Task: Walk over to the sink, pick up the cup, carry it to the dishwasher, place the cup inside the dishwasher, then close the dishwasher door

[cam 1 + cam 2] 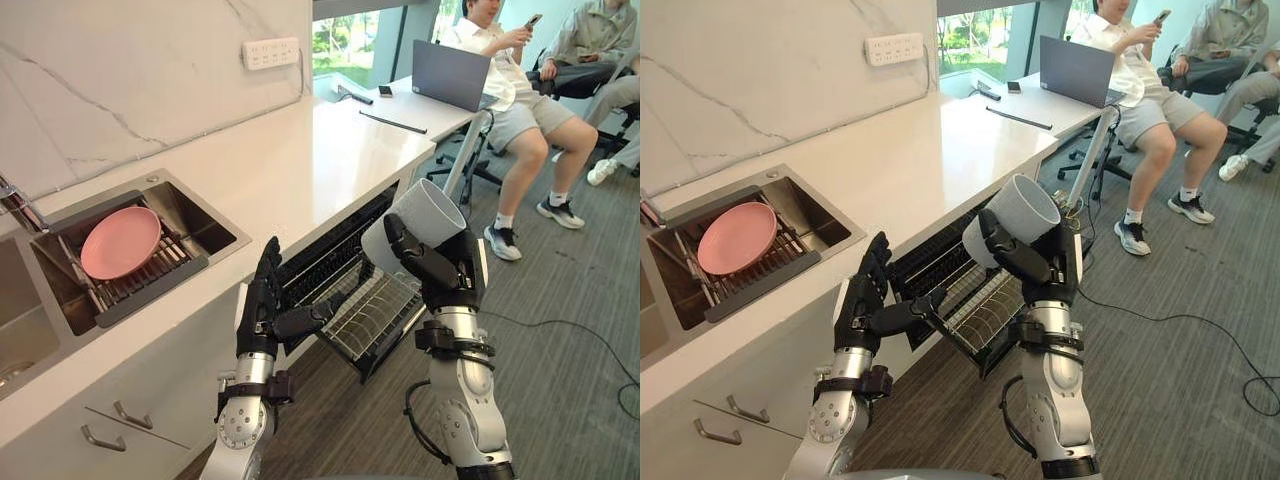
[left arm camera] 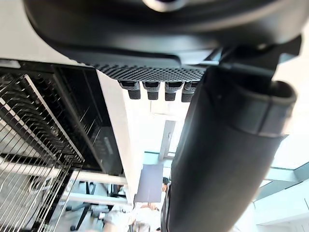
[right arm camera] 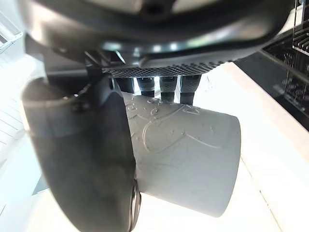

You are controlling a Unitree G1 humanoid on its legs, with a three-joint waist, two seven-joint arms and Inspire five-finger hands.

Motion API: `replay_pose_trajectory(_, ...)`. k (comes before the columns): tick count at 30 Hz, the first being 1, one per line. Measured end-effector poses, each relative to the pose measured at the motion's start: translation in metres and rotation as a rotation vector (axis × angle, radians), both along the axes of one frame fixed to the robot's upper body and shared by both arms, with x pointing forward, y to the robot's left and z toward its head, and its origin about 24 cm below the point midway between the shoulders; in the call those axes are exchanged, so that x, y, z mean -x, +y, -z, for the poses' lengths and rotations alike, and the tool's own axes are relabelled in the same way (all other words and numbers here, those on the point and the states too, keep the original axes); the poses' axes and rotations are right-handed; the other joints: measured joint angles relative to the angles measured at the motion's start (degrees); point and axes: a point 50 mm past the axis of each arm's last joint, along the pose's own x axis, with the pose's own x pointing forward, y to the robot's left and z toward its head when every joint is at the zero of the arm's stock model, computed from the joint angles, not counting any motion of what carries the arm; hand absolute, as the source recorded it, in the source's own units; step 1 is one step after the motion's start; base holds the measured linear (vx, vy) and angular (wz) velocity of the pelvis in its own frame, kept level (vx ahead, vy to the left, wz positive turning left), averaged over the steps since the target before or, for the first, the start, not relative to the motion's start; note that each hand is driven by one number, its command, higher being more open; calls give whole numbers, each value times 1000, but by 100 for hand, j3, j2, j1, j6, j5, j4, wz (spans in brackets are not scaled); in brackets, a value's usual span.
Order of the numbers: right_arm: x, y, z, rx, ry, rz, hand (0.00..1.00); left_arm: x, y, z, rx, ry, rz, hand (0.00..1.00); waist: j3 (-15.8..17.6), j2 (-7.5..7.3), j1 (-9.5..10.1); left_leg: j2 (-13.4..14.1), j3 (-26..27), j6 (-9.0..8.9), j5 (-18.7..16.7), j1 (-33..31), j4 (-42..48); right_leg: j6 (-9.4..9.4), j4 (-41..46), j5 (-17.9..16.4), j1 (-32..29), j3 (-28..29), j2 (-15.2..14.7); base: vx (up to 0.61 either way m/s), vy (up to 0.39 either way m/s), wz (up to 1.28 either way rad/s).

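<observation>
Your right hand [image 1: 447,272] has its fingers and thumb wrapped round the grey cup [image 1: 428,212]. The cup is therefore away from the sink [image 1: 205,215] and in the air, above the outer end of the pulled-out wire rack [image 1: 378,312] of the dishwasher [image 1: 325,255]. It is tilted, with its mouth facing up and away from the countertop [image 1: 300,165]. I judge that height keeps its base clear of the rack's tines; you would need to roll the wrist before it can sit mouth-down.

Your left hand [image 1: 265,300] holds nothing. Its fingers are straight and upright beside the rack's near corner, and its thumb reaches toward the frame. I cannot tell whether the thumb touches the wire. It looks placed to steady or push the rack.

Mind the countertop edge, which overhangs the inner part of the rack, so only the outer part is open from above. Your left thumb crowds the near corner, so lower the cup toward the far side. To the right there is open carpeted floor [image 1: 580,300]. The seated person [image 1: 520,110] and the slanted table leg [image 1: 465,150] are well apart from your arm.
</observation>
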Motion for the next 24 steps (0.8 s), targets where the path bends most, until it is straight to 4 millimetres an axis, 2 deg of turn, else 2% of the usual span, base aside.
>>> replay_pose_trajectory(4,1,-9,2,5,7,36,0,4,-2,13,62,63,59,100,114,-2,6,0,-12,0,0,-10,1,3,-2,-2,0,-17,-2,0,0,1)
replay_pose_trajectory(11,12,-23,18,17,75,84,0,22,3,64,39,305,95,100,131,0,-6,-1,-25,0,0,-56,-11,7,-24,-5,-37,-38,-1,0,0,0)
replay_pose_trajectory(16,19,-31,34,26,149,102,0,35,18,94,19,448,40,100,134,-2,0,-1,-38,0,1,-59,-10,8,-24,-5,-33,-50,-2,0,0,0)
replay_pose_trajectory(20,24,-34,45,52,198,105,0,52,38,124,-14,601,-26,100,138,5,-16,0,-38,1,5,-45,-11,8,-25,-5,-21,-60,0,0,0,0)
replay_pose_trajectory(21,24,-35,52,71,229,107,0,61,45,135,-38,667,-39,100,139,6,-13,0,-39,2,6,-44,-11,8,-26,-5,-19,-68,1,0,0,0)
replay_pose_trajectory(24,26,-36,64,78,286,110,0,81,54,153,-122,780,-33,100,141,10,-2,-1,-46,2,8,-42,-11,8,-34,-4,-10,-76,0,0,0,0)
